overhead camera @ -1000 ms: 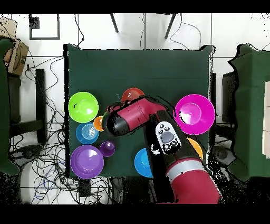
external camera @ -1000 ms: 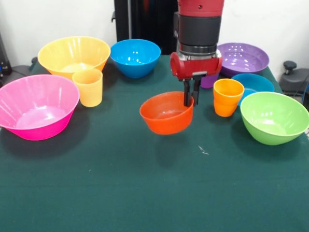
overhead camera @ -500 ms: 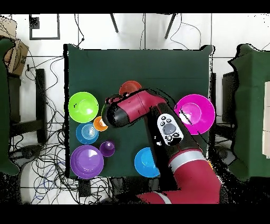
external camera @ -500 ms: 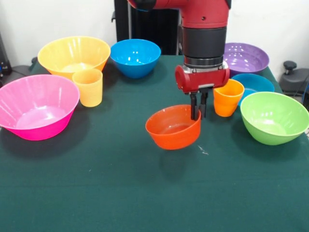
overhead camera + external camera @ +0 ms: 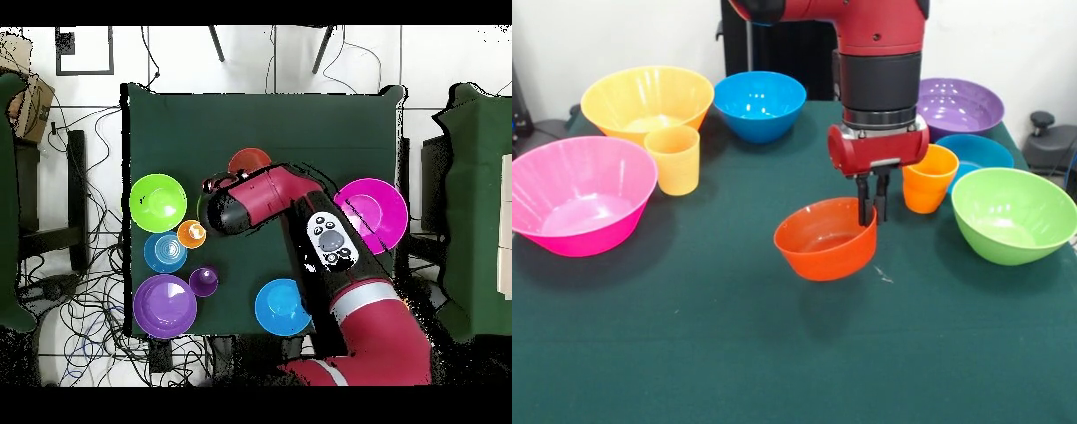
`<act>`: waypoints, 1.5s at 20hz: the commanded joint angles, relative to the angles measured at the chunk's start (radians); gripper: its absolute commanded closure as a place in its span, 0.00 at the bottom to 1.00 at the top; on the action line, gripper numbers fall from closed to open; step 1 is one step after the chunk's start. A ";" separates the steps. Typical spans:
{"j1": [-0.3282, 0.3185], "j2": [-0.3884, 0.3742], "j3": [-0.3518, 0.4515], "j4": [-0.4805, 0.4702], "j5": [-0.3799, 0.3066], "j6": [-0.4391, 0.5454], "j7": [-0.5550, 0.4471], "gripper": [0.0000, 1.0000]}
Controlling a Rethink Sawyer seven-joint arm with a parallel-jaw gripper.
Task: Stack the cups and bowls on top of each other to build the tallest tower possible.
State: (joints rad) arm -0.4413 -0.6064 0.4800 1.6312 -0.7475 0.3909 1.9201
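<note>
carrying the small red-orange bowl (image 5: 825,238) above the table (image 5: 733,353), the gripper (image 5: 871,212) pinches its rim at 3 o'clock; the next move, i judge, calls for lowering it toward the table.

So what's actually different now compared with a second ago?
The gripper, shut on the rim of the red-orange bowl throughout, carried it forward, away from the robot and the orange cup, keeping it above the table. The other bowls and cups stayed put.

The red-and-black arm (image 5: 878,53) points straight down, its tool (image 5: 871,212) pinched closed, fingers vertical.
</note>
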 commanded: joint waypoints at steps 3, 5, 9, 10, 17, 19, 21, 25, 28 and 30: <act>-0.050 0.026 0.080 -0.035 -0.058 0.181 -0.334 1.00; -0.056 0.023 0.097 -0.054 -0.039 0.262 -0.390 1.00; -0.053 0.011 0.099 -0.059 -0.054 0.295 -0.402 1.00; -0.051 0.010 0.098 -0.062 -0.057 0.307 -0.404 1.00; -0.007 0.007 0.079 -0.097 -0.079 0.428 -0.440 1.00; 0.002 0.007 0.072 -0.101 -0.093 0.438 -0.436 1.00; 0.012 0.007 0.063 -0.097 -0.102 0.444 -0.423 1.00; 0.039 -0.005 0.036 -0.049 -0.126 0.402 -0.336 1.00; 0.031 0.005 0.039 -0.036 -0.130 0.358 -0.302 1.00; 0.025 0.007 0.042 -0.034 -0.131 0.332 -0.288 1.00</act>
State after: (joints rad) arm -0.4305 -0.6065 0.5220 1.5990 -0.7943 0.7330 1.7993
